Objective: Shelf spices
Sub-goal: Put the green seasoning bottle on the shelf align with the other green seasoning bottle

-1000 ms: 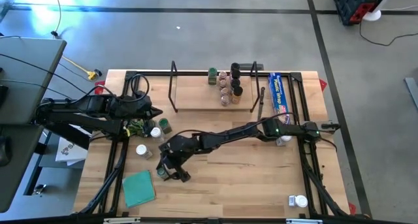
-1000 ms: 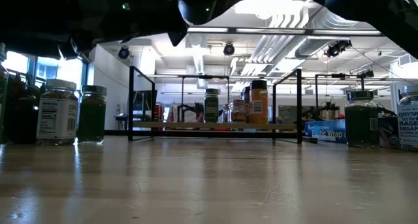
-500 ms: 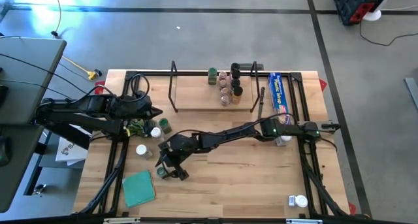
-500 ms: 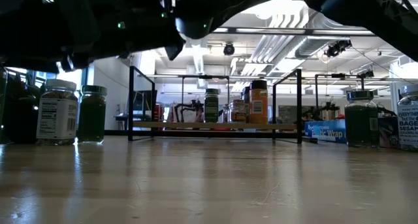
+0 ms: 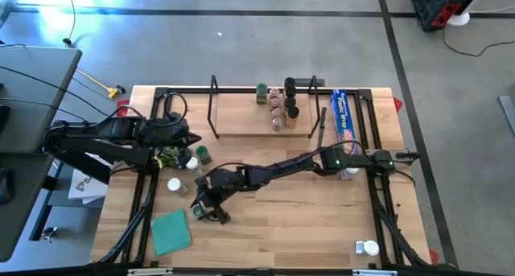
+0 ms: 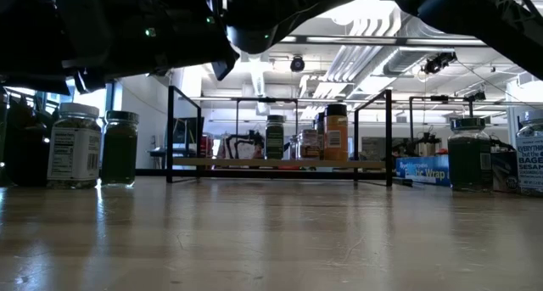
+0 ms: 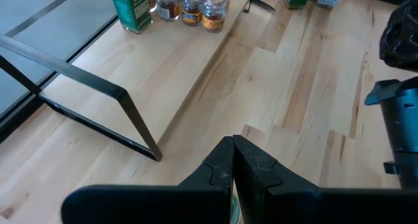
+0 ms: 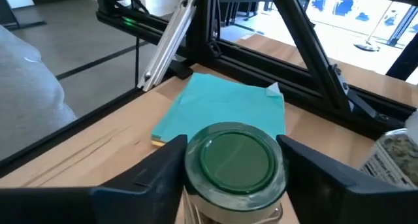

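A green-lidded spice jar [image 8: 235, 162] stands upright at the table's near left, next to the flat teal square [image 8: 222, 110]. My right gripper [image 8: 234, 165] reaches across from the right and is shut on it; in the high view the gripper [image 5: 208, 214] covers the jar. My left gripper [image 7: 232, 160] is shut on nothing and hovers at the table's left [image 5: 190, 139]. The shelf [image 5: 261, 121] stands at the far middle, its board bearing several spice jars [image 5: 278, 107]. Three loose jars [image 5: 193, 162] stand on the table near the left gripper. My right gripper pinches the green-lidded jar between its two fingers [image 8: 160, 175], one on each side of the lid's rim [image 8: 191, 164]. The fingers come from the table's right, slanting a little downward. The jar is upright; its base is out of view.
A long blue wrap box [image 5: 344, 115] lies right of the shelf. Two jars stand under the right arm and a white-lidded one [image 5: 368, 247] lies at the near right corner. The black frame [image 5: 378, 147] rims the table. Bare wood spans the near middle.
My right gripper's fingers have drawn closer together around the green-lidded jar in the high view; the arm has hardly shifted. The jar stays where it was.
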### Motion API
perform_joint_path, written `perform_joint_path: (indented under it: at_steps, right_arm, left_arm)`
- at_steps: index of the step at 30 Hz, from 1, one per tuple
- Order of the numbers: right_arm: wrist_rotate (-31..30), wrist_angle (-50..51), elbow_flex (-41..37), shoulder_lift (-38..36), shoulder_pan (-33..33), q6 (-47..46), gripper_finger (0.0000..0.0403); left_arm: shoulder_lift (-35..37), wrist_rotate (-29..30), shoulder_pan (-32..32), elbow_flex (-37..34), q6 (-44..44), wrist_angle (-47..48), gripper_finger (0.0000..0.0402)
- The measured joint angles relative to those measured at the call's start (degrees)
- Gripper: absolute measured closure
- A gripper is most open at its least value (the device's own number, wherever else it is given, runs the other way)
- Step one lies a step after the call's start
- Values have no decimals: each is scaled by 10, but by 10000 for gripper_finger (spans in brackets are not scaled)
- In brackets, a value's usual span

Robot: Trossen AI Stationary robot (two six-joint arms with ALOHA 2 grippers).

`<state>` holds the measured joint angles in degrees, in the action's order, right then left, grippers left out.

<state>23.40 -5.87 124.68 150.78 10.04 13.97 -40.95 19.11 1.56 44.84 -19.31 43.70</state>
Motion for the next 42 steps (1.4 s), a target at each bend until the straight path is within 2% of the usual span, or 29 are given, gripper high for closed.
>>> perform_joint_path:
  at_steps: [3, 9, 11, 15, 19, 21, 24, 27, 30, 34, 38, 42]
  right_arm:
    - [0, 2, 0, 0, 2, -1, 210]
    - [-33, 31, 2, -15, 0, -65, 210]
    - [-65, 81, 2, -36, -4, -47, 210]
    - [-182, 207, 2, -106, -20, 16, 210]
    - [-251, 312, -14, -175, -53, 41, 210]
    - [-282, 346, -44, -210, -73, 40, 210]
    - [-310, 358, -135, -272, -105, 23, 210]
    - [-347, 315, -260, -349, -133, -1, 210]
    - [-376, 206, -382, -422, -160, -22, 210]
    - [-351, 67, -505, -474, -213, -55, 210]
    - [-320, -2, -567, -476, -261, -65, 210]
    - [-303, -25, -581, -477, -293, -64, 208]
  left_arm:
    - [0, 0, 0, 0, 0, 0, 399]
    - [0, 0, 0, 0, -1, 1, 399]
    - [0, 0, 0, 0, -1, 3, 399]
    - [0, 6, 0, 0, -9, 19, 399]
    - [0, 21, 0, 0, -16, 37, 399]
    - [0, 23, 0, 0, -17, 44, 399]
    - [0, 23, 0, 0, -16, 47, 399]
    - [0, 24, 4, 0, -16, 48, 399]
    - [0, 35, 13, 0, -17, 45, 399]
    - [0, 46, 24, 0, -16, 35, 399]
    - [0, 50, 30, 0, -16, 26, 399]
    - [0, 57, 35, 0, -16, 27, 399]
